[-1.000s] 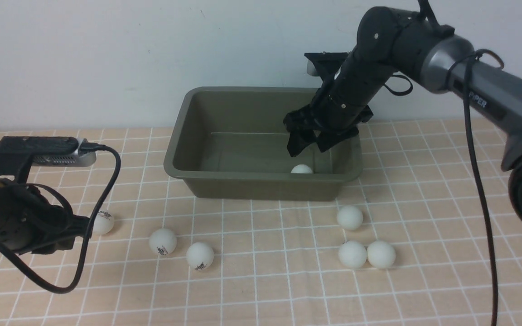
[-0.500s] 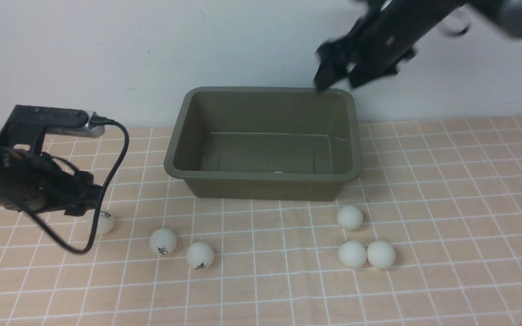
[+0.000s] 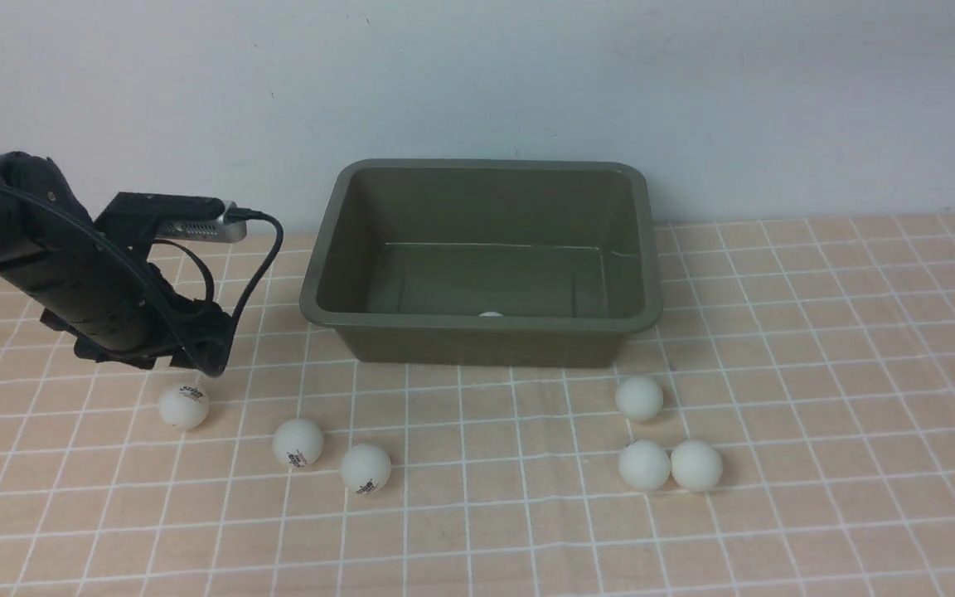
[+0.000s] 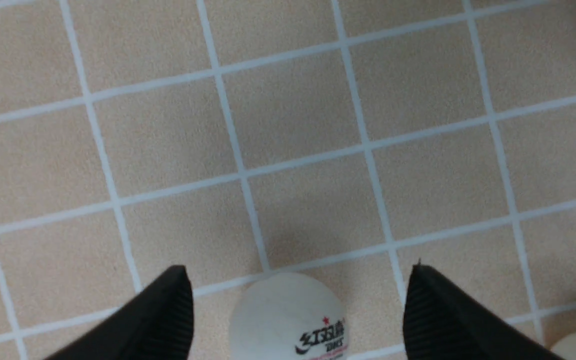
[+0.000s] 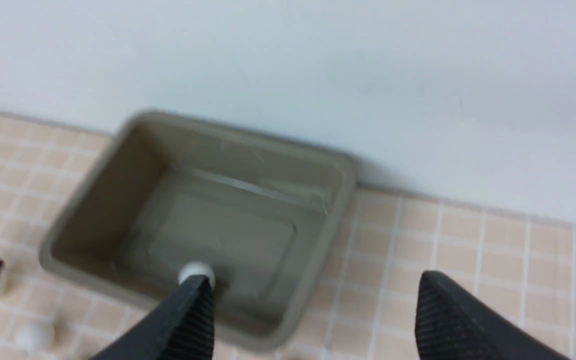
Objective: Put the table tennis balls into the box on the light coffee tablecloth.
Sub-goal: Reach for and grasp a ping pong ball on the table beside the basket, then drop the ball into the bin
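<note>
Ball (image 4: 288,320) between open fingertips (image 4: 168,300) of left tool (image 4: 298,295).

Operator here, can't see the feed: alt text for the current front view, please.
A dark green box stands on a light coffee tablecloth, one white ball just visible inside. Six more balls lie in front of it, three toward the left and three toward the right. The left gripper hovers near the leftmost ball.

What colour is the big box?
The box is dark olive green; the front view shows it best.
</note>
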